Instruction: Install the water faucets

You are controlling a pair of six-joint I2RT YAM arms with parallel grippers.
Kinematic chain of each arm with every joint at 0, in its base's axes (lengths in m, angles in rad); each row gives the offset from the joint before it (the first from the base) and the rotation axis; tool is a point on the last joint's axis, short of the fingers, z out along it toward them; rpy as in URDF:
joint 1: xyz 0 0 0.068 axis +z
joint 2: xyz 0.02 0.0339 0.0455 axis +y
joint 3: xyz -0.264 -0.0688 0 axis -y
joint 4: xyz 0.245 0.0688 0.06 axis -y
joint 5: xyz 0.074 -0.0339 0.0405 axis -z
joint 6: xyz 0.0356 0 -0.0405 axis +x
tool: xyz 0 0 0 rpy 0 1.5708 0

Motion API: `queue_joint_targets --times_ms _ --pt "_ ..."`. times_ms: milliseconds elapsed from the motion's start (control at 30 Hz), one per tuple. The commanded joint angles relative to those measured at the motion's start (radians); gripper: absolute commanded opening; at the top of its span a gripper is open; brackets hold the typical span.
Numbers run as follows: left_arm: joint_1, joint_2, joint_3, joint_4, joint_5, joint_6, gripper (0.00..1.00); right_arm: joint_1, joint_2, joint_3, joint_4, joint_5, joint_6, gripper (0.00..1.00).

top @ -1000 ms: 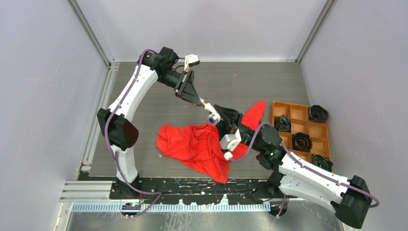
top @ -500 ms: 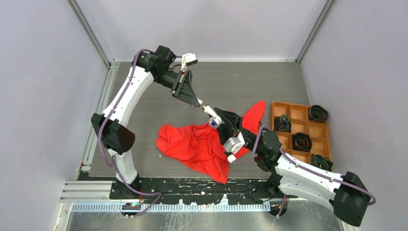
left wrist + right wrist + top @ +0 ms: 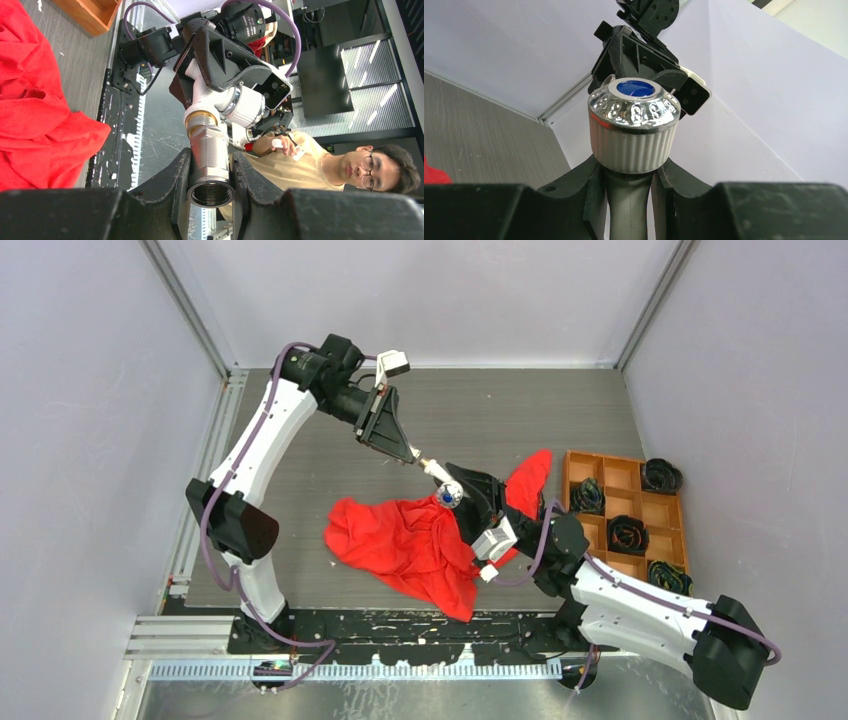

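The white plastic faucet (image 3: 446, 490) with its blue-marked knob (image 3: 634, 116) hangs in mid-air above the table centre, between both arms. My right gripper (image 3: 462, 495) is shut on the faucet's white body just under the knob (image 3: 630, 200). My left gripper (image 3: 412, 456) is shut on the grey metal fitting (image 3: 209, 159), whose open threaded end faces the camera. The fitting sits end to end on the faucet's brassy threaded tip (image 3: 201, 119). The faucet's white body (image 3: 220, 97) and the right gripper's black fingers show behind it in the left wrist view.
A crumpled red cloth (image 3: 415, 545) lies on the grey table under the faucet, with another red part (image 3: 527, 480) beside the right arm. An orange compartment tray (image 3: 640, 502) with black coiled parts stands at the right. A person (image 3: 350, 165) shows in the left wrist view.
The left arm drew back slightly toward the far left, and the right gripper shifted slightly right and toward the front with the faucet. The knob's blue mark still faces up.
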Motion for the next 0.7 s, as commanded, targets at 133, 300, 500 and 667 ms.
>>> queue_joint_targets --times_ms 133,300,500,667 --pt "-0.008 -0.036 0.006 -0.29 0.282 0.106 0.0 0.004 0.042 0.028 0.14 -0.016 0.021 0.0" --pt "-0.008 -0.037 0.0 -0.289 0.282 0.109 0.0 0.003 0.053 0.027 0.168 0.003 0.011 0.0" --pt "-0.008 -0.031 -0.009 -0.287 0.282 0.114 0.0 0.003 0.043 0.031 0.158 -0.009 0.02 0.0" --pt "-0.008 -0.029 -0.007 -0.288 0.283 0.116 0.0 0.003 0.043 0.034 0.154 -0.009 0.017 0.0"
